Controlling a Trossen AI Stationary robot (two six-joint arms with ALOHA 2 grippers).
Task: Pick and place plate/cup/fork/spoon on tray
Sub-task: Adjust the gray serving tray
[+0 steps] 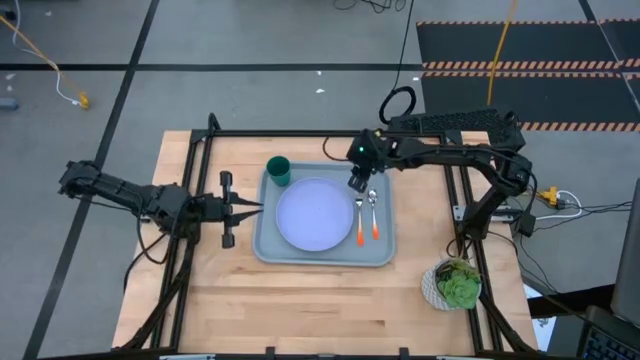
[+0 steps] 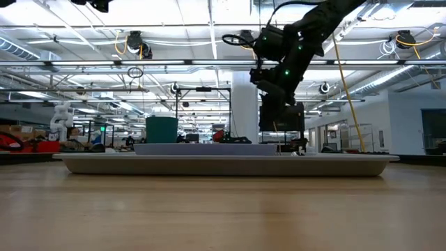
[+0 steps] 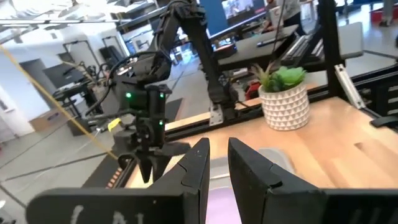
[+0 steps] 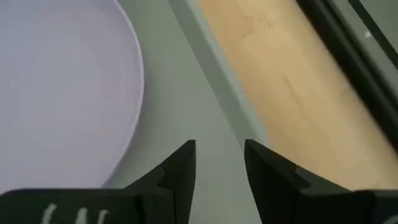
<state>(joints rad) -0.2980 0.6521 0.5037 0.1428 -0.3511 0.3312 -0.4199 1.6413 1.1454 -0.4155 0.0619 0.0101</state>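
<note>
The grey-blue tray [image 1: 384, 256] lies mid-table. On it rest the lavender plate [image 1: 314, 214], the dark green cup [image 1: 278, 171] at its far left corner, and two orange-handled utensils, the fork and the spoon, side by side [image 1: 366, 222] right of the plate; which is which I cannot tell. My right gripper [image 1: 356, 186] hangs open above the tray's far right part, pointing slantwise down over the tray floor [image 4: 180, 74] beside the plate's rim [image 4: 134, 93]. My left gripper [image 1: 255, 209] stands open and level, just left of the tray's left rim, with nothing between its fingers [image 3: 198, 163].
A white pot with a green plant [image 1: 455, 283] stands near the table's right front corner. Black frame rails [image 1: 300, 133] run along the far edge and both sides of the wooden table. Bare wood lies in front of the tray.
</note>
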